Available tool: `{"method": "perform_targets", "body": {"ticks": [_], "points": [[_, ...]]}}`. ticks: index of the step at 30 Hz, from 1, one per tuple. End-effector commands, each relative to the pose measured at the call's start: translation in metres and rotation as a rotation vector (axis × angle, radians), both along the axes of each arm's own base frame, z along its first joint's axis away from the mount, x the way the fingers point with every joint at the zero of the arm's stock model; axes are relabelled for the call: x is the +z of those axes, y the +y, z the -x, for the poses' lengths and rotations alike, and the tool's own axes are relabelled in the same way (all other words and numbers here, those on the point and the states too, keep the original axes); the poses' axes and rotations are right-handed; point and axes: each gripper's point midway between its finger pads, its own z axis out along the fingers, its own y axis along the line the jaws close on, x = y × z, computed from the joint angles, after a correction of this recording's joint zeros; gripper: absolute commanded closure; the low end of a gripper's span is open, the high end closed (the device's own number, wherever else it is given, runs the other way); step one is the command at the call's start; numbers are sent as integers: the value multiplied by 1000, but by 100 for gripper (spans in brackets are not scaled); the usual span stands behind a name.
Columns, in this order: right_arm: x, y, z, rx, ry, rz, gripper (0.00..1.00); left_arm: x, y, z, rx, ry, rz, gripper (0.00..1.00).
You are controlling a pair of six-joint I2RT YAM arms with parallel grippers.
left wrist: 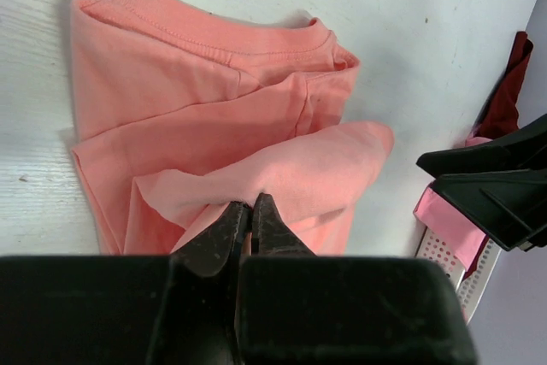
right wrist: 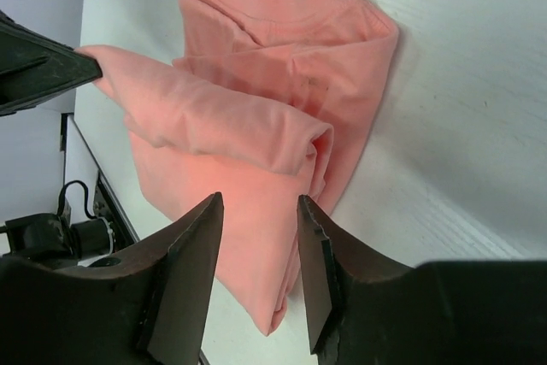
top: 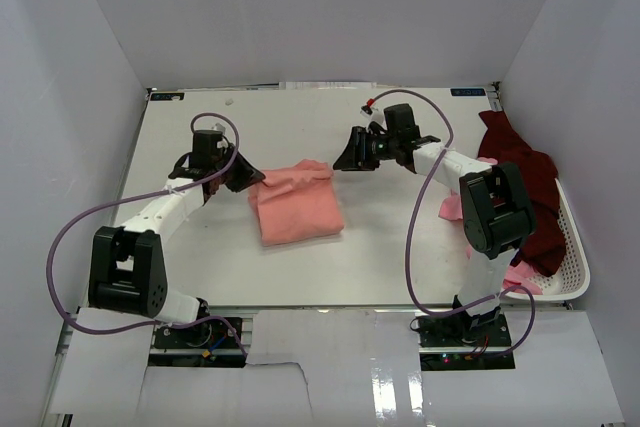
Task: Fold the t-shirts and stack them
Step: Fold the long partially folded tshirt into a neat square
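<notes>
Salmon-pink t-shirt, folded, on worktop; left end effector pinching its fold; right end effector jaws apart.

Top external: high, from the near side, looking down onto the whole table; wrist views: close, facing each other past left gripper and right gripper; all three share the salmon-pink t-shirt.

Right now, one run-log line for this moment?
left jaws: shut on salmon t-shirt fold | right jaws: open, nothing gripped | maroon t-shirt: draped over basket
</notes>
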Motion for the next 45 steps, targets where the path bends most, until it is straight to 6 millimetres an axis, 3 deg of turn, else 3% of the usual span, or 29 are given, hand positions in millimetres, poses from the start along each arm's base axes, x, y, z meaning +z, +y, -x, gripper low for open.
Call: {"method": "perform_targets", "body": {"ticks": [1, 2, 4, 5, 7, 8, 9, 14, 21, 25, 28, 29, 34, 37, 41, 45], "points": [[14, 10, -7, 25, -63, -60, 53, 7, 7, 0, 23, -19, -13, 89], [14, 10, -6, 31, -60, -63, 53, 6, 7, 0, 20, -16, -14, 87], [12, 12, 0, 51, -54, -70, 52, -1, 9, 2, 32, 10, -22, 66], [12, 14, 3, 64, -58, -70, 52, -3, 11, 3, 41, 19, -27, 49], [12, 19, 11, 91, -58, -68, 51, -8, 16, 5, 68, 41, -47, 35], [12, 20, 14, 106, -68, -66, 51, -8, 19, 6, 80, 45, -55, 22], [12, 24, 20, 122, -62, -65, 51, -7, 21, 7, 90, 47, -60, 20], [1, 32, 40, 183, -22, -70, 53, 9, 26, 8, 106, -21, -60, 20], [-17, 49, 73, 282, 48, -120, 54, 16, -4, 0, -64, -76, 34, 24], [-29, 60, 77, 311, 80, -146, 60, 22, -20, -10, -160, -125, 73, 29], [-35, 66, 77, 330, 96, -158, 66, 18, -25, -21, -193, -129, 53, 31], [-34, 70, 74, 338, 92, -167, 67, 8, -24, -23, -195, -101, 37, 32], [-44, 78, 68, 354, 107, -186, 68, 0, -17, -37, -170, -104, -15, 33], [-55, 81, 67, 352, 130, -177, 73, -7, -18, -38, -171, -109, -7, 36], [-75, 75, 72, 327, 160, -125, 92, -13, -21, -38, -179, -106, 0, 39], [-88, 67, 81, 305, 171, -75, 92, -36, -15, -31, -171, -17, -42, 39]]}}
